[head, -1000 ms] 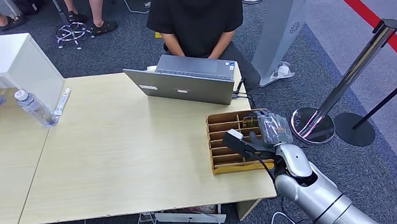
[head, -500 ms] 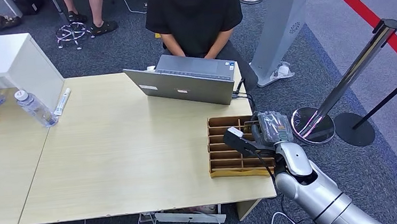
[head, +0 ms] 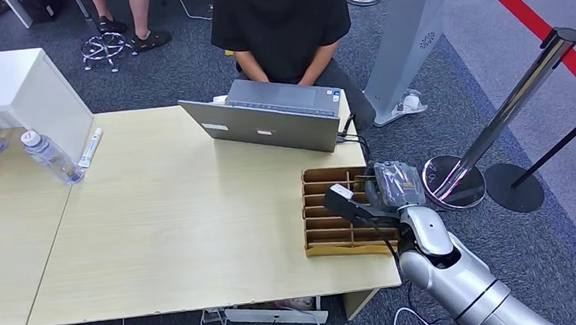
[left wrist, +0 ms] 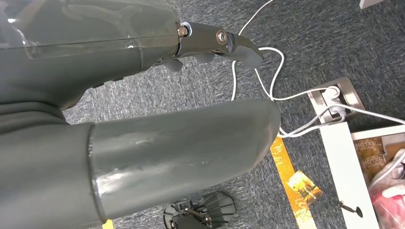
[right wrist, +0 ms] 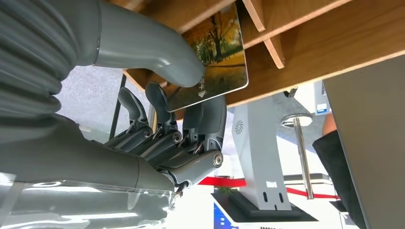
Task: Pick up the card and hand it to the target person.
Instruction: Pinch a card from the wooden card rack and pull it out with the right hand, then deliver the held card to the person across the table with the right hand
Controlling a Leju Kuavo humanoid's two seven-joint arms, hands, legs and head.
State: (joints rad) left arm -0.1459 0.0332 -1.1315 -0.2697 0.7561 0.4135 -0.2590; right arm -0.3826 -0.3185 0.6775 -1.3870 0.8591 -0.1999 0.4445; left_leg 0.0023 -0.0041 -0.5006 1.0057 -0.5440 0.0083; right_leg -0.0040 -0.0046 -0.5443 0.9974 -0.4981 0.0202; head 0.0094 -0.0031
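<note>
At the right edge of the pale wooden table (head: 180, 217), we see our right hand (head: 392, 189) reaching over a wooden slotted card holder (head: 329, 229). From the wrist camera, the card (right wrist: 220, 52), printed with an autumn tree scene, sits partly inside one slot of the holder (right wrist: 305, 43). Our right hand (right wrist: 157, 95) pinches it: the thick grey thumb (right wrist: 148, 45) presses on the printed face and the darker fingers (right wrist: 157, 102) curl against the back. So this hand is grasping the card, which is not yet free of the holder.

What matters for the coming move is that the card's long axis runs from our fingertips into the slot, between the wooden dividers. We judge that the card should slide out along that axis, back toward the hand, before any turn toward the person; a sideways pull could catch it on a divider.

Beyond the table, a seated person in a black shirt (head: 282, 23) faces an open laptop (head: 273, 117), which stands between the holder and them. Our right hand is much the nearer to both card and person.

Our left hand (left wrist: 143, 95) hangs over grey carpet with white cables (left wrist: 267, 71); its thumb and a finger stand apart, holding nothing.
</note>
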